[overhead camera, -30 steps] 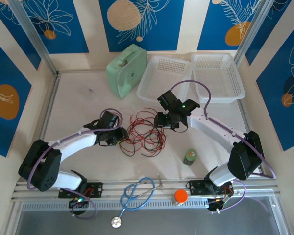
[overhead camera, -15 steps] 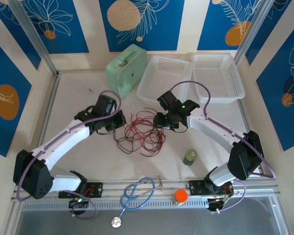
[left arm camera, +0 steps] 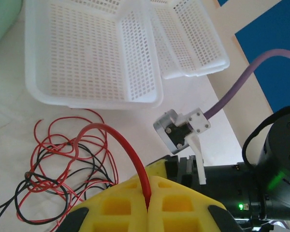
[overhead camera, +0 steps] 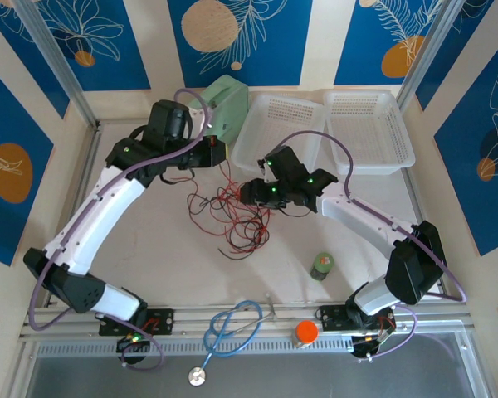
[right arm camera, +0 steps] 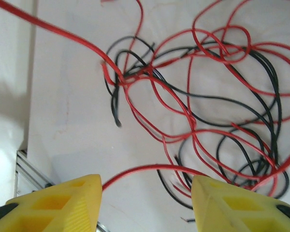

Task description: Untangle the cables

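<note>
**Overhead and wrist views, cables on the table.** My left gripper (overhead camera: 218,154) is raised at the far side of the table (overhead camera: 133,215), just beside the green case (overhead camera: 224,104). In the left wrist view its yellow fingers (left arm camera: 121,205) are pressed together, pinching one strand of the red cable (left arm camera: 122,145), which arcs up out of the pile and into the seam between the pads. The rest of the red cable lies on the table below, looped together with the black cable (right arm camera: 116,113) in one loose tangle near the white baskets (overhead camera: 278,137).

My right gripper (overhead camera: 251,192) sits at the right edge of that tangle. In the right wrist view its jaws stand wide apart with nothing held. A red strand curves across the gap between the fingers (right arm camera: 63,200); I cannot tell whether it touches them. A blue stethoscope (overhead camera: 232,327) lies at the near edge, well apart from the cables.
</note>
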Controlling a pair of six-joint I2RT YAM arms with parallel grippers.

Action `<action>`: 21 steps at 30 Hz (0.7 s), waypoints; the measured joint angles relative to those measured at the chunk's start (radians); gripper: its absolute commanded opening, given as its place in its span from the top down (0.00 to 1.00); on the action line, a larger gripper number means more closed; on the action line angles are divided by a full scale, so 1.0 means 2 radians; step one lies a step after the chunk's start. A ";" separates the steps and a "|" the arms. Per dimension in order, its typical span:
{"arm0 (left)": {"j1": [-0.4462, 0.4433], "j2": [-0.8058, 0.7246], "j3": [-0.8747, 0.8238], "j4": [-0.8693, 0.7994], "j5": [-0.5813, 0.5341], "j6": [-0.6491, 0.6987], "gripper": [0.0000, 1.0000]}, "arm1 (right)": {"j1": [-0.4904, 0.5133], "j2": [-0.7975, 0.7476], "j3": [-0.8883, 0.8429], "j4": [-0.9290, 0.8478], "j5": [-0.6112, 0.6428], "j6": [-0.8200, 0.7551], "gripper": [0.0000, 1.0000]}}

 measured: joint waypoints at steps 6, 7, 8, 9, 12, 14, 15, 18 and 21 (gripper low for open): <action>-0.003 0.004 0.030 -0.015 0.014 0.010 1.00 | 0.007 0.054 0.017 0.072 0.012 0.026 0.49; -0.003 0.004 0.037 -0.017 0.015 0.010 1.00 | 0.010 0.066 0.019 0.086 0.018 0.028 0.49; -0.003 0.004 0.044 -0.019 0.017 0.010 1.00 | 0.013 0.078 0.021 0.099 0.025 0.030 0.49; -0.003 0.004 0.050 -0.019 0.018 0.010 1.00 | 0.016 0.087 0.024 0.106 0.030 0.030 0.49; -0.003 0.004 0.072 -0.023 0.020 0.010 1.00 | 0.024 0.113 0.036 0.129 0.049 0.032 0.50; -0.003 0.001 0.085 -0.025 0.020 0.010 1.00 | 0.030 0.117 0.040 0.140 0.060 0.032 0.50; -0.003 -0.002 0.090 -0.027 0.020 0.010 1.00 | 0.031 0.116 0.040 0.143 0.063 0.033 0.50; -0.003 -0.010 0.109 -0.030 0.015 0.010 1.00 | 0.037 0.116 0.038 0.154 0.069 0.038 0.50; -0.003 -0.014 0.132 -0.030 0.010 0.010 1.00 | 0.042 0.116 0.021 0.169 0.070 0.046 0.63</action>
